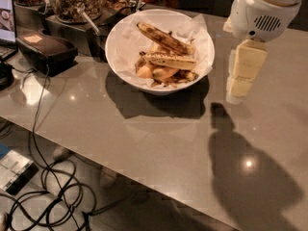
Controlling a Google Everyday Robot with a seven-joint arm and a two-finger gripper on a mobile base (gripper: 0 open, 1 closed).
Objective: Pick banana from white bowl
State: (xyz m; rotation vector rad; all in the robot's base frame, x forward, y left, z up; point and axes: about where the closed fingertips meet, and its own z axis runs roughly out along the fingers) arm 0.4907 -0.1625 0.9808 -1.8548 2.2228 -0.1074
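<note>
The white bowl (124, 57) stands on the grey counter at upper centre, lined with crumpled white paper. Inside it lie brown-spotted bananas: one (163, 38) slanting across the top, another (170, 61) below it, over some other fruit pieces. My gripper (240, 83) hangs from the white arm (262, 11) at the upper right, just right of the bowl's rim and above the counter. Its cream-coloured fingers (246, 66) point down. It holds nothing that I can see.
Glass jars of nuts (74, 0) stand at the back left on a dark stand. A black box (45, 51) sits left of the bowl. A screen (6, 14) is at the far left edge. Cables (53, 186) lie on the floor beyond the counter's front edge.
</note>
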